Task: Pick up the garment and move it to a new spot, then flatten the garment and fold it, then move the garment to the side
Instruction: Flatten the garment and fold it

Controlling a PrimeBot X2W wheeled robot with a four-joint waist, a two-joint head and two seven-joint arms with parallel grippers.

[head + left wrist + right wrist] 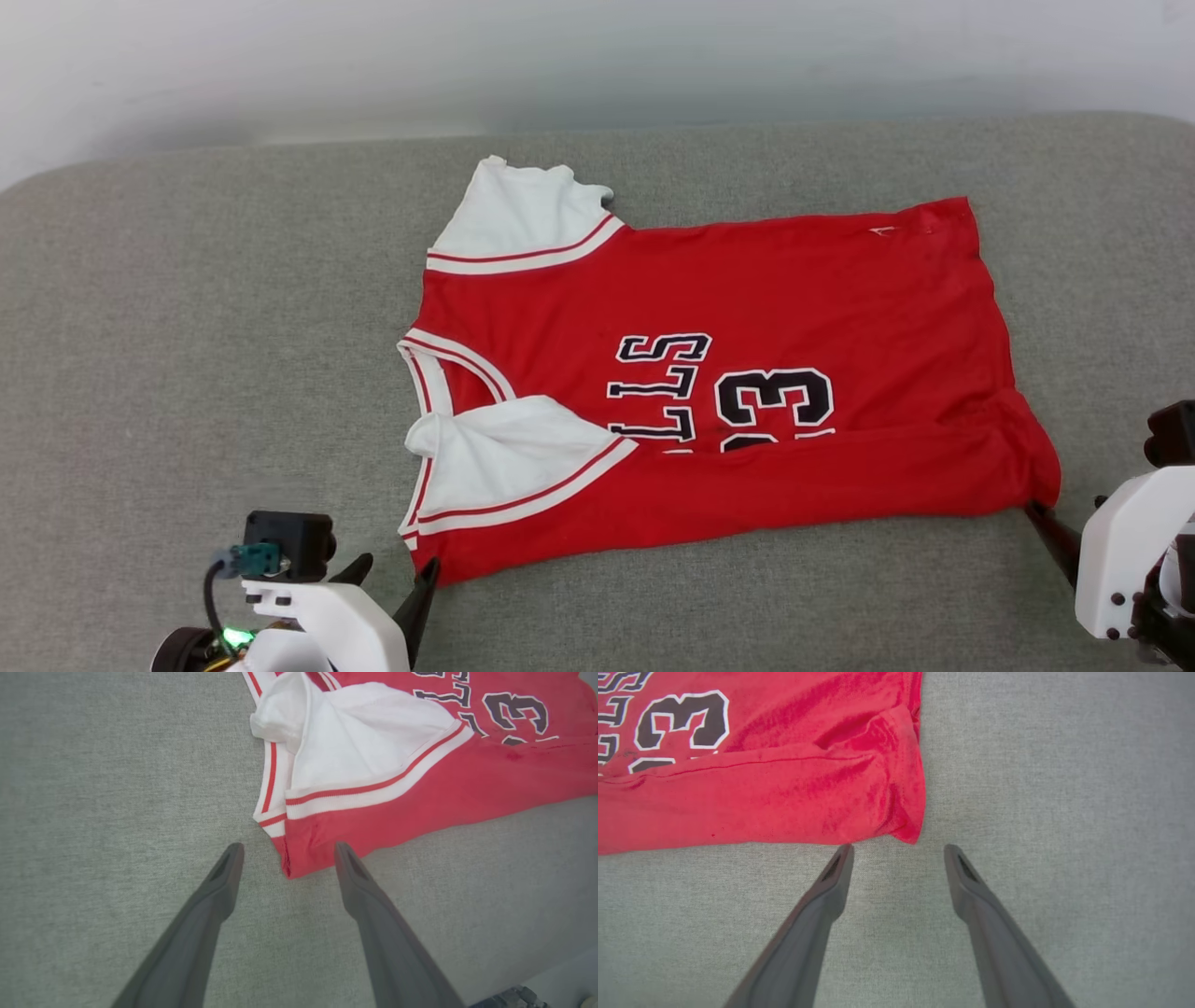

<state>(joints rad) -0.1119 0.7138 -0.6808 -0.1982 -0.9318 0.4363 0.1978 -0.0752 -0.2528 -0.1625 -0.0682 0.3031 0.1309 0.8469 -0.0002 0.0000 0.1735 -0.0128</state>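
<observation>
Grey cushion (187, 327), jersey (747, 280) lying 9-to-3; left gripper (288, 845) and right gripper (899, 847) gape wide, a near corner at 12 o'clock of each.

Garment (747, 280): soft matt cloth. Table (187, 327): grey woven fabric, rough-ish.

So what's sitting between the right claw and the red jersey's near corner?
Nothing but a narrow strip of bare grey fabric surface. The right wrist view shows the open right claw stopped just short of the corner of the jersey.
</observation>
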